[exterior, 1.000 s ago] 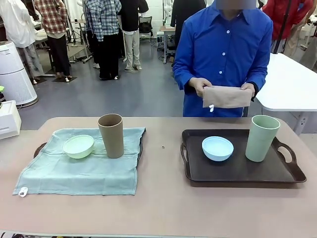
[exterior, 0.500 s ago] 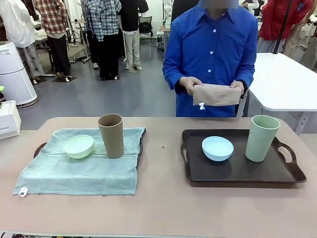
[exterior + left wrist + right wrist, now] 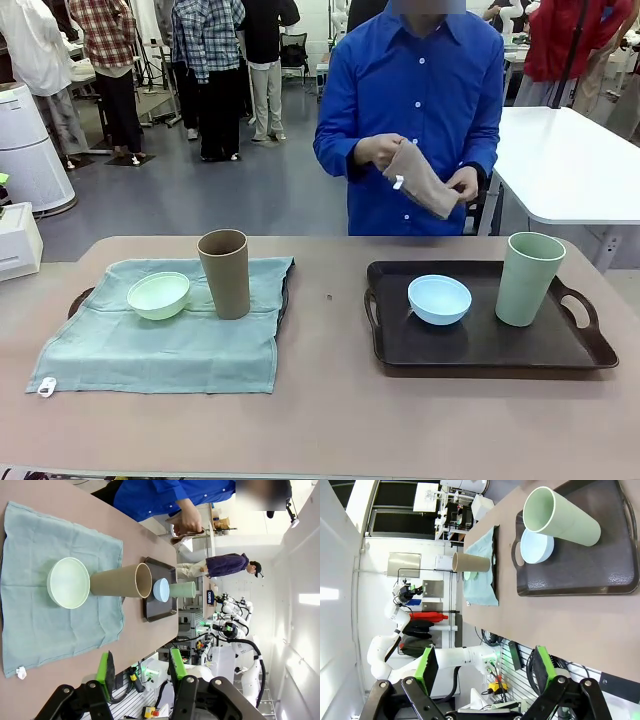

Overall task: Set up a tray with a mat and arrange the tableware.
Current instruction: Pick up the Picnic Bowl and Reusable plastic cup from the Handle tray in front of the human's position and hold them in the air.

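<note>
Left tray: teal mat laid; pale green bowl and brown cup toward far edge, looks finished.
Right tray: light blue bowl left of centre, pale green cup right end, no mat.
Person holds beige mat past table far edge, likely for right tray.
Left gripper: fingers parted, empty.
Right gripper: fingers spread wide, empty.

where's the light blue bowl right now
In the front view the light blue bowl sits on the dark tray on the robot's right, just left of the pale green cup.

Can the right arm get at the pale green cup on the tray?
Probably yes: the tall pale green matte cup stands upright on the dark tray with nothing over it, and the right tool is open.
</note>
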Controlling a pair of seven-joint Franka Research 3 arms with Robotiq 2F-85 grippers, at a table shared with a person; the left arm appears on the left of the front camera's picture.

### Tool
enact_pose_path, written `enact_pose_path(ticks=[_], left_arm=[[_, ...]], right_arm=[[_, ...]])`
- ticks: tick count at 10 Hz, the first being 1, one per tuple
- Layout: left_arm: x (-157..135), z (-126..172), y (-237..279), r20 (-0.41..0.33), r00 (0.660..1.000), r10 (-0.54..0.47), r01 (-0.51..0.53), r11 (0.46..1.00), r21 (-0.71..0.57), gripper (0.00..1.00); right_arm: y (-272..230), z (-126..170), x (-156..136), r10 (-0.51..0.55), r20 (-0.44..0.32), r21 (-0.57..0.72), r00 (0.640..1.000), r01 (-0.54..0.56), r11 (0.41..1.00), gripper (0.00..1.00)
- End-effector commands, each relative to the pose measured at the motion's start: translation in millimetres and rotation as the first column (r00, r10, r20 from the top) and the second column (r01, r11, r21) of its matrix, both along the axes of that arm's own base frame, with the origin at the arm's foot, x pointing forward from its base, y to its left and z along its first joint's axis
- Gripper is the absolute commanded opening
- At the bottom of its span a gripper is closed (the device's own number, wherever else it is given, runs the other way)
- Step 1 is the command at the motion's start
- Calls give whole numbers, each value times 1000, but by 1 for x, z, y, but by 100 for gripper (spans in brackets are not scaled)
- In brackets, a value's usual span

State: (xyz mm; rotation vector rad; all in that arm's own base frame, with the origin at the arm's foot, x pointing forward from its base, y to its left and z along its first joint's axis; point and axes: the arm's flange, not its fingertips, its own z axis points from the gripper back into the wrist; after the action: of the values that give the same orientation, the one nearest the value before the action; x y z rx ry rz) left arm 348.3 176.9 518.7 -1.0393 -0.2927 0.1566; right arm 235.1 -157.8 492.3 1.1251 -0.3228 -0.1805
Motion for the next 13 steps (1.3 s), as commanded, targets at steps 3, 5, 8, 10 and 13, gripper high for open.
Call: enact_pose_path(ticks=[3, 5, 8, 10, 13], left_arm=[[21, 66, -43, 121, 991, -52, 17, 962, 274, 59], [29, 105, -75, 130, 985, -110, 56, 930, 363, 59], [43, 157, -135, 137, 978, -160, 71, 864, 498, 59], [51, 182, -190, 138, 970, -202, 79, 794, 603, 59], [67, 184, -290, 108, 957, -270, 101, 656, 748, 59]], right_arm=[[-8, 41, 24, 25, 90, -164, 996, -10, 986, 100], [-12, 62, 41, 131, 159, -284, 979, -82, 955, 100], [-14, 78, 82, 349, 168, -426, 922, -251, 869, 100], [-10, 89, 104, 460, 157, -491, 874, -335, 804, 100], [-3, 80, 127, 605, 163, -546, 779, -439, 713, 100]])
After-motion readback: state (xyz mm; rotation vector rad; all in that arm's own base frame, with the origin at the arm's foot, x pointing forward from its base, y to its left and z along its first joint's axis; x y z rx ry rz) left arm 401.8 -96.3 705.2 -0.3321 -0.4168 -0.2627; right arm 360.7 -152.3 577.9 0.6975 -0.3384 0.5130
